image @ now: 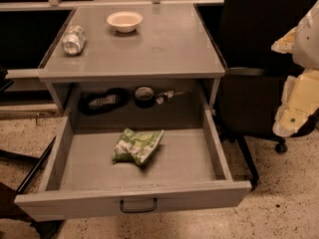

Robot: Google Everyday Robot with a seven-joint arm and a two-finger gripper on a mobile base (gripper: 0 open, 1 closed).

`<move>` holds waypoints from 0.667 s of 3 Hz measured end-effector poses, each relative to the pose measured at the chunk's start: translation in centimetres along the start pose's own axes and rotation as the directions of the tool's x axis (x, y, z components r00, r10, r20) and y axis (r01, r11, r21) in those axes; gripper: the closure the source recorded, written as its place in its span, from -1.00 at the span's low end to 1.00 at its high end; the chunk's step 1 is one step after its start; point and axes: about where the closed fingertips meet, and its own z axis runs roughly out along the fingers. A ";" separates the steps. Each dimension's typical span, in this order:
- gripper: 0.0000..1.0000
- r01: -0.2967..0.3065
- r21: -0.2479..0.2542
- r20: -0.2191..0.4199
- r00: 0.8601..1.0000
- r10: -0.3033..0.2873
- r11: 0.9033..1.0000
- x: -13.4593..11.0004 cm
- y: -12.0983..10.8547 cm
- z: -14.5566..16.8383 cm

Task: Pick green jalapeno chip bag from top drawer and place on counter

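silvery can (73,39) on its side, left of tabletop (169,49) | white bowl (124,21) upright near back edge | top drawer (199,198) pulled open below | green jalapeno chip bag (137,146) lying mid-floor in drawer, clear of its walls | gripper (299,101) at far right edge, well apart from bag; released

White-and-cream robot arm (305,40) enters at the right frame edge. Its pale yellow gripper (297,107) hangs below it at mid-height, partly cut off.

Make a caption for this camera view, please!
Open top drawer holds the green jalapeno chip bag; gripper hovers at the right edge.
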 end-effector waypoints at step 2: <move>-1.00 0.013 -0.044 0.037 0.999 -0.011 0.999 -0.6 1.2 2.9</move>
